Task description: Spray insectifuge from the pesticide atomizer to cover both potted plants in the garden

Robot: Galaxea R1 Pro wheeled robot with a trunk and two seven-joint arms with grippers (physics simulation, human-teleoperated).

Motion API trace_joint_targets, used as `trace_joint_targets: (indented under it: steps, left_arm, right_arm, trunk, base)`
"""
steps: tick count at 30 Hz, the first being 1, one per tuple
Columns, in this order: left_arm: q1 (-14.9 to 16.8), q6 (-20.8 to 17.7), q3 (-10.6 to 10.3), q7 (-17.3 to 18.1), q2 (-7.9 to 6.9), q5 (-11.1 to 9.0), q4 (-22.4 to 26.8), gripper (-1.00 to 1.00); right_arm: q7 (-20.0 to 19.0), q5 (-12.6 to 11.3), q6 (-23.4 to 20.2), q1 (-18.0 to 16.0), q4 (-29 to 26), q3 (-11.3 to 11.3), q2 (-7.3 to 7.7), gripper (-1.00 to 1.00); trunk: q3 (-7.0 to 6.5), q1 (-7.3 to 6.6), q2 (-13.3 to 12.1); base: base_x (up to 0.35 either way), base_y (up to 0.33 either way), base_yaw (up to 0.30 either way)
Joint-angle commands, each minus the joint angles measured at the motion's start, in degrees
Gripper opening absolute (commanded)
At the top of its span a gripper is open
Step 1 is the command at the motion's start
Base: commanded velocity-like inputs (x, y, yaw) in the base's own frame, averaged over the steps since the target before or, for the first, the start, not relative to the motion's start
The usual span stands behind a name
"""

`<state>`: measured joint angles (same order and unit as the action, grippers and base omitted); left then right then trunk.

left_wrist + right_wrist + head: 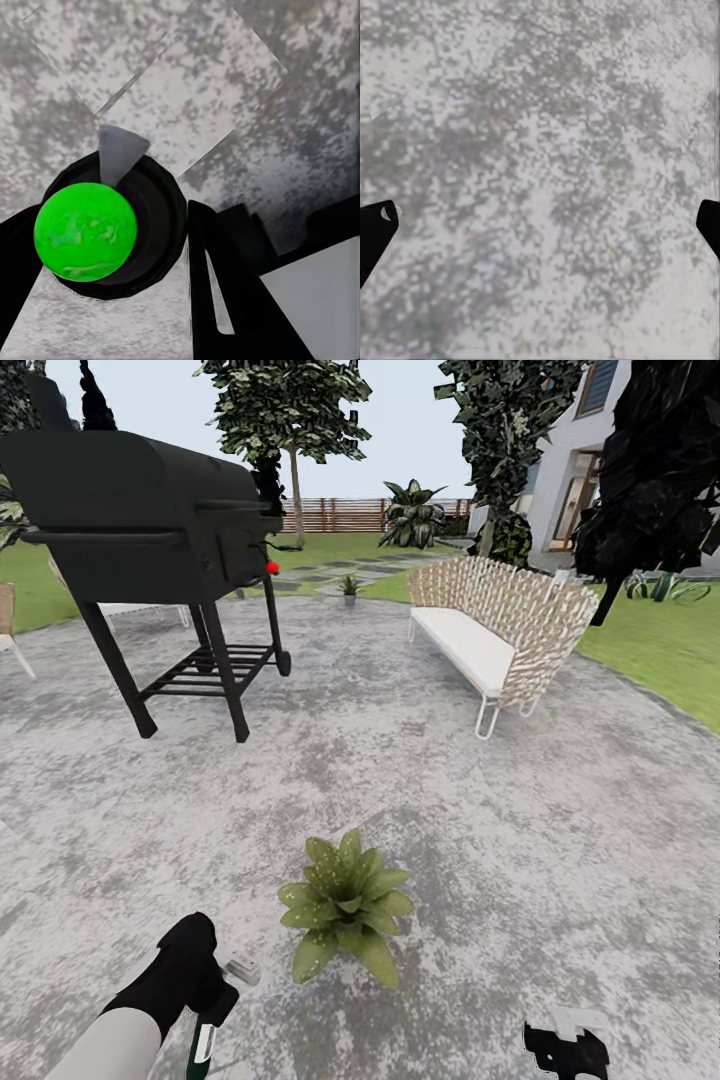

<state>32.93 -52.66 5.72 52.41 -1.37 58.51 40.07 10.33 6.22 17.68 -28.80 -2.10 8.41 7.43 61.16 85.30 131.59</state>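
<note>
Left gripper (pixel 205 1000) clamped on the pesticide atomizer (pixel 203 1048), nozzle aimed toward the near potted plant (pixel 345 908) just beside it, whose leaves already carry whitish insectifuge specks; right gripper (pixel 566 1050) spread apart, idle over the patio (pixel 560 830)

Mottled grey paved patio (pixel 400 780) fills the lower frame. Black barbecue grill (pixel 150 550) upper left, wicker sofa (pixel 500 630) with white cushion right of centre. Lawn (pixel 660 645), wooden slat fence (pixel 340 515), trees behind; upper right probably a white house (pixel 570 470).
</note>
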Motion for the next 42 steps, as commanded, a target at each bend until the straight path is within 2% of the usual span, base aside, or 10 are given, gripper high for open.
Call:
trace_joint_targets:
  steps: [1, 8, 11, 12, 15, 19, 22, 25, 28, 42]
  left_arm:
    - [0.0, -0.2, 0.2, 0.6, 0.04, 0.6, 0.1, -1.0]
    - [0.7, 0.6, -0.4, 1.6, 0.3, -0.1, 0.1, -1.0]
    - [1.3, 0.5, -1.4, 5.8, 0.13, 0.4, 0.3, -1.0]
    - [2.0, 0.4, -2.2, 7.7, 0.05, 0.6, 0.8, -1.0]
    - [4.8, -0.2, -7.8, 10.9, 0.29, 0.7, 1.9, -1.0]
    - [7.2, -0.3, -10.6, 11.4, 1.17, 0.5, 2.0, -1.0]
    - [10.4, -1.9, -11.9, 15.8, 1.39, 1.0, 2.0, -1.0]
    - [12.7, -3.3, -17.7, 22.1, 1.24, 5.1, 2.0, -1.0]
    - [14.2, -3.5, -19.4, 27.8, 1.29, 7.3, 1.8, -1.0]
    - [16.2, -3.6, -20.1, 30.0, 1.28, 8.5, 1.3, -1.0]
  right_arm:
    - [0.1, 0.6, 0.2, 0.0, 0.1, 0.5, 0.01, 1.0]
    - [0.0, 0.6, 0.1, 0.0, 0.1, 0.4, -0.09, 1.0]
    - [0.0, 0.6, 0.1, 0.0, 0.1, 0.4, -0.05, 1.0]
    - [0.0, 0.7, 0.1, 0.0, 0.1, 0.4, -0.05, 1.0]
    - [0.0, 0.7, 0.1, 0.0, 0.1, 0.4, 0.03, 1.0]
    - [0.0, 0.6, 0.1, 0.0, 0.1, 0.4, 0.04, 1.0]
    - [0.1, 0.6, 0.1, -0.1, 0.0, 0.5, -0.03, 1.0]
    - [0.2, 0.5, 0.2, 0.0, -0.1, 0.5, 0.02, 1.0]
    - [0.2, 0.5, 0.2, 0.0, -0.1, 0.5, 0.04, 1.0]
    - [0.2, 0.5, 0.2, -0.1, -0.3, 0.5, -0.02, 1.0]
  trunk:
    - [0.05, 0.0, 0.0]
    - [0.05, 0.0, 0.0]
    - [0.05, 0.0, 0.0]
    - [0.05, 0.0, 0.0]
    - [0.05, 0.0, 0.0]
    - [0.05, 0.0, 0.0]
    - [0.05, 0.0, 0.0]
    - [0.05, 0.0, 0.0]
    - [0.05, 0.0, 0.0]
    - [0.06, 0.0, 0.0]
  base:
    - [0.079, -0.195, 0.003]
    - [0.009, -0.024, 0.0]
    - [0.0, 0.0, 0.0]
    - [0.0, 0.0, 0.0]
    - [0.0, 0.0, 0.0]
    - [0.0, 0.0, 0.0]
    - [0.0, 0.0, 0.0]
    - [0.0, 0.0, 0.0]
    - [0.0, 0.0, 0.0]
    - [0.0, -0.058, 0.189]
